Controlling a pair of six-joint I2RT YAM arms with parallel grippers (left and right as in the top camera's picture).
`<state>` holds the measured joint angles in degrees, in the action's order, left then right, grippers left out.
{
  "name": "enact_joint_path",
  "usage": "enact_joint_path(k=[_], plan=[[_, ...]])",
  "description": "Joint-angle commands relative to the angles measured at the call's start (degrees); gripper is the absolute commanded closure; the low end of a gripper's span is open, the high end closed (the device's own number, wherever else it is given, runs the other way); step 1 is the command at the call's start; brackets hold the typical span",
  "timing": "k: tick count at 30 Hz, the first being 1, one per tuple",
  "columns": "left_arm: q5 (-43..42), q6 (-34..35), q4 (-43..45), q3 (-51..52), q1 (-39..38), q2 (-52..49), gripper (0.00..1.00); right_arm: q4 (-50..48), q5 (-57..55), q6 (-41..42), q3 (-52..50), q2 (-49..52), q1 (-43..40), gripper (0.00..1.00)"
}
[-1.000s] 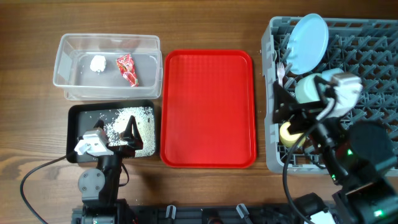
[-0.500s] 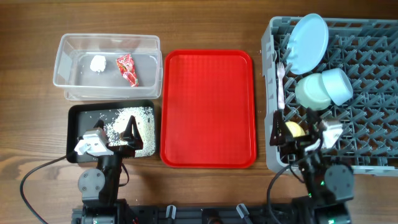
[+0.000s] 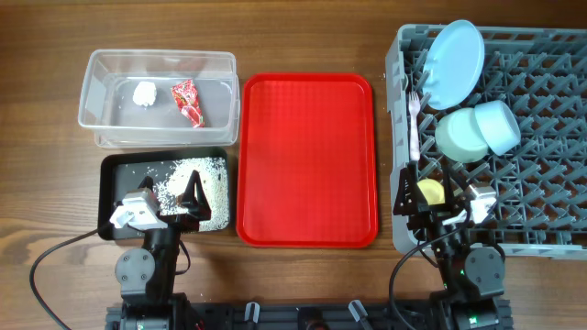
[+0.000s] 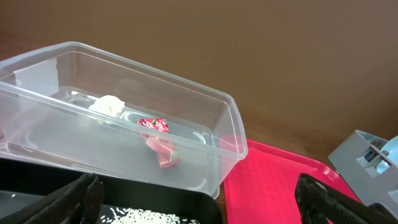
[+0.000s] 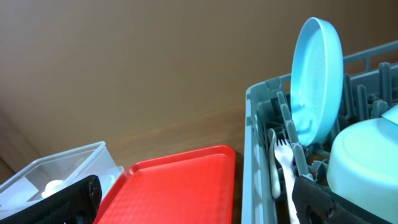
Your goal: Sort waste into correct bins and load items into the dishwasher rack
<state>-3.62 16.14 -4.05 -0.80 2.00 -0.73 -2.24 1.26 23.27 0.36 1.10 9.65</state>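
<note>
Standing fully open and empty, the left gripper [image 3: 165, 203] is seen over the shallow black rectangular plastic tray [image 3: 115, 174], the right gripper [image 3: 440, 205] likewise over a near corner of the large grey plastic lattice rack [image 3: 550, 137].

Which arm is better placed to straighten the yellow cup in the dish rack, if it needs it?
Right. The right gripper, open, hangs over the near corner of the rack, by the yellow cup. The left gripper, also open, is over the black tray, across the red tray.
</note>
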Motion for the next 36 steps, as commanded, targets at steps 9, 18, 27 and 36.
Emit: enact_joint_path(k=[9,18,27,36], plan=[[-0.85,-0.74,0.07,0.48,0.42,0.57,0.0,1.84,-1.36,0.9,-0.07,-0.13,-0.31,0.0],[-0.87,-0.74,0.07,0.48,0.42,0.57,0.0,1.84,-1.36,0.92,-0.07,-0.13,-0.31,0.0],[-0.87,-0.74,0.07,0.48,0.42,0.57,0.0,1.84,-1.36,0.9,-0.07,-0.13,-0.31,0.0],[-0.85,-0.74,0.07,0.48,0.42,0.57,0.0,1.84,-1.36,0.9,-0.07,-0.13,-0.31,0.0]])
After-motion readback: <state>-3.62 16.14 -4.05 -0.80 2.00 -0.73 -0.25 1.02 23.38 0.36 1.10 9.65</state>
